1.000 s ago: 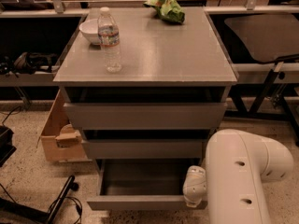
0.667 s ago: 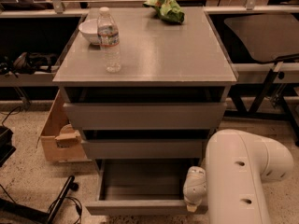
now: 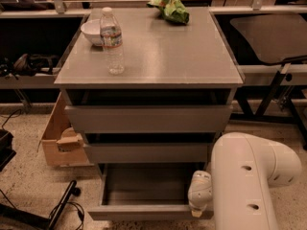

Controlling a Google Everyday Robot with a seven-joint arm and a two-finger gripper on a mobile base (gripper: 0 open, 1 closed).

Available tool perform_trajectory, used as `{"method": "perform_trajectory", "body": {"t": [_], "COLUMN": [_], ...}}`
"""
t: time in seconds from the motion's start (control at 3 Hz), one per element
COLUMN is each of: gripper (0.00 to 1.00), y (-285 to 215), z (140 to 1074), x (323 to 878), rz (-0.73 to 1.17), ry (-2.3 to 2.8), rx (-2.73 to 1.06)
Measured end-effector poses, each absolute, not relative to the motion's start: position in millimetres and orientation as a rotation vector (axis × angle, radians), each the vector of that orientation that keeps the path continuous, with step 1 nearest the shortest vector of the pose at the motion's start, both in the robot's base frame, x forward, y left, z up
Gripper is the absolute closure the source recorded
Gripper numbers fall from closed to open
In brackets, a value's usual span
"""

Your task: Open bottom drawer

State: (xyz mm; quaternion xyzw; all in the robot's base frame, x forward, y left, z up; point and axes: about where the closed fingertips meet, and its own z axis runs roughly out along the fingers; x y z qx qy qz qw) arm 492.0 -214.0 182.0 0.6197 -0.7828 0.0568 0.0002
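Our claw [image 3: 197, 211] sits low in the frame, right of centre, at the right end of the bottom drawer's front panel, with its tan tip right against that panel's top edge; whether it is spread or pinching the panel we cannot tell. Behind it our bulky white arm [image 3: 249, 181] fills the lower right corner. The bottom drawer [image 3: 144, 188] lies at the lower centre of the frame, pulled out toward us so that its shallow grey tray is open to view, the low front panel running along the bottom edge of the picture. Directly above it we see the middle drawer [image 3: 146, 153] and, above that, the top drawer [image 3: 148, 119], both with taller grey fronts and a dark gap over each. Over them spreads the grey cabinet top [image 3: 158, 51]. On it, toward the upper left, a clear water bottle [image 3: 112, 41] stands upright, with a white bowl [image 3: 93, 31] just behind and left of it. A crumpled green bag [image 3: 170, 8] lies at the far edge, near the top centre. On the floor left of the cabinet a cardboard box [image 3: 60, 138] stands against its side, and dark cables [image 3: 67, 207] trail across the lower left corner.
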Motion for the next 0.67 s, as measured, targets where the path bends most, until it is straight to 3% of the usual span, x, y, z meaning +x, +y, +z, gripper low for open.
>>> {"method": "perform_trajectory", "body": {"t": [0.67], "gripper": [1.0], "y": [-244], "z": [190], "x": [442], "rz": [0.113], "ry": [-2.46], "rx": [1.849]}}
